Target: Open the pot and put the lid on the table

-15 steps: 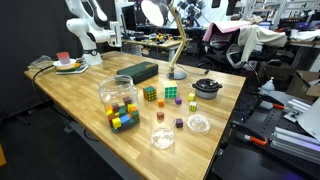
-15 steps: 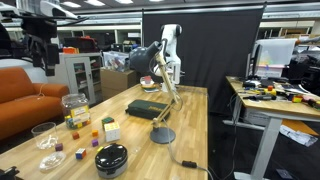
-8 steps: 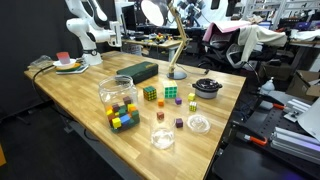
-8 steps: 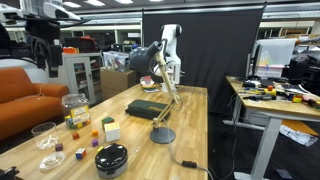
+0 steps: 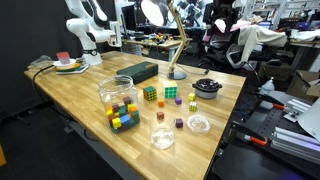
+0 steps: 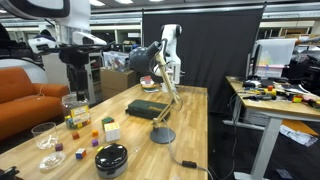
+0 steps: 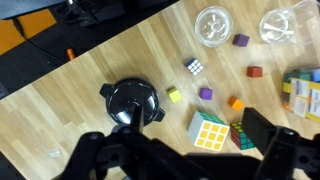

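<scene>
The black pot (image 5: pixel 207 88) stands on the wooden table (image 5: pixel 80 95) near its right edge, with the dark knobbed lid (image 5: pixel 207 85) resting on it. It also shows in an exterior view (image 6: pixel 111 158) and in the wrist view (image 7: pixel 132 100), where the lid (image 7: pixel 131 99) covers the pot. My gripper (image 7: pixel 185 160) is open and empty, high above the table, with the pot below and to the left of its fingers. The gripper hangs from the arm in an exterior view (image 6: pixel 74 85) and shows dark at the top of an exterior view (image 5: pixel 222 17).
A clear jar of coloured blocks (image 5: pixel 118 100) stands mid-table. Three Rubik's cubes (image 7: pixel 208 132) and small loose cubes (image 7: pixel 205 93) lie beside the pot. Two clear dishes (image 7: pixel 213 25) sit near the table edge. A desk lamp (image 5: pixel 176 70) and a black box (image 5: pixel 138 71) stand behind.
The arm has swung in over the table and lower; it now shows at the top of one exterior view and sits further right in the other. Nothing on the table moved.
</scene>
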Available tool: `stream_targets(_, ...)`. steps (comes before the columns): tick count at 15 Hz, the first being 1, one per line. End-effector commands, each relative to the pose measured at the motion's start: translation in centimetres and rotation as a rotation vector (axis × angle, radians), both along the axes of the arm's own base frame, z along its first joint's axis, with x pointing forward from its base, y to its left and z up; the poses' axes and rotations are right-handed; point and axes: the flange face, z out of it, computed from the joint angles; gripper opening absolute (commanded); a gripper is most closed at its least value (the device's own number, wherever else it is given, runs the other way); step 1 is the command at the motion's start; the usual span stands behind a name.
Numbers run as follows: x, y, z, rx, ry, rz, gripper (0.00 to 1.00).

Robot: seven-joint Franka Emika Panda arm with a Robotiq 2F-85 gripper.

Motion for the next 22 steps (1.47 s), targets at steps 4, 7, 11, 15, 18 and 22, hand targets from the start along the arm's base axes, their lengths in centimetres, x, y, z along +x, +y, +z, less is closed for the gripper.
stream_targets(4, 2.0, -1.5, -2.1, -0.029, 0.018, -0.081, 1.00)
stream_targets(7, 2.3, -1.6, -1.9, -0.030, 0.014, -0.087, 1.00)
stream_targets(11, 2.3, -1.6, -1.9, -0.030, 0.014, -0.088, 1.00)
stream_targets(15, 3.5, -2.5, -2.7, -0.064, -0.057, -0.155, 1.00)
stream_targets(18, 4.7, -3.2, -4.3, -0.091, -0.122, -0.194, 1.00)
stream_targets(22, 5.2, -4.1, -8.4, -0.149, -0.081, -0.222, 1.00)
